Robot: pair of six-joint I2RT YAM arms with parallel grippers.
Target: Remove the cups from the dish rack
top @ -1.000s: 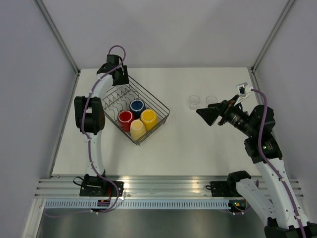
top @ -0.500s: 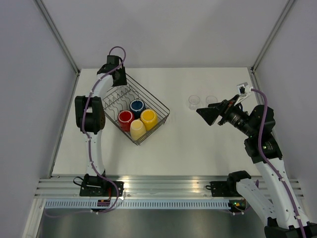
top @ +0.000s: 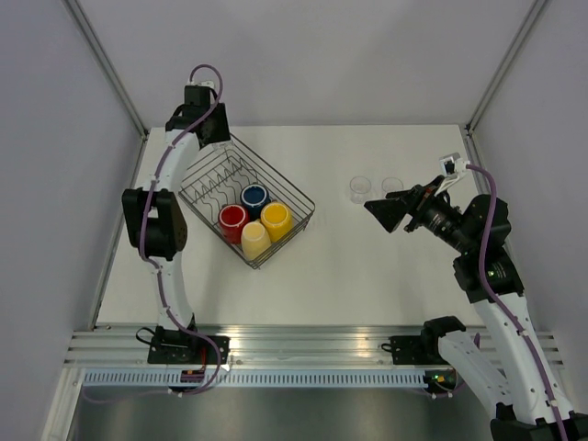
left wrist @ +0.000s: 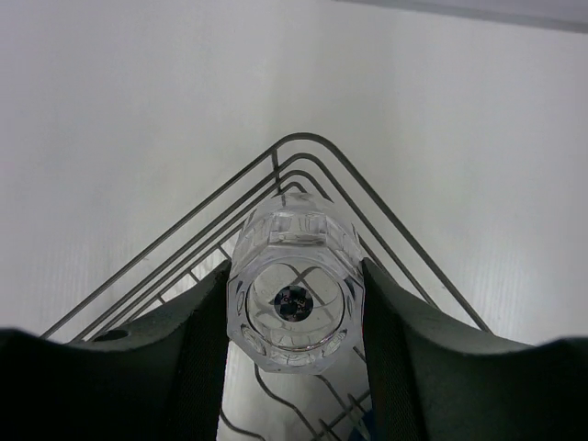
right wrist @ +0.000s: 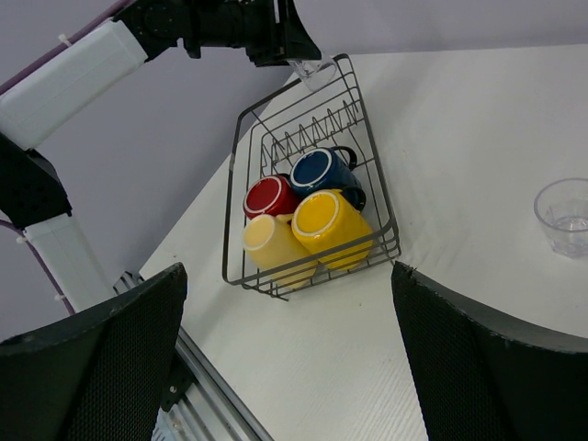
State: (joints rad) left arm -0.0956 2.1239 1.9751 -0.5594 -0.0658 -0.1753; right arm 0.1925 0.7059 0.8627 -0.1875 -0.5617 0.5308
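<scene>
left jaws clamped, right jaws spread

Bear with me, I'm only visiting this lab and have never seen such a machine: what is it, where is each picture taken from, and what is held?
These are two robot arms bolted at the near edge of a white table. One picture looks down from above and behind them; the other two come from wrist cameras, with that arm's dark fingers in view. On the table stands a wire dish rack holding a red mug, a blue mug, an orange-yellow mug and a cream mug. Two clear glasses stand nearer the right arm. The left gripper is closed on a third glass above the rack's far corner. The right gripper is open and empty.
</scene>
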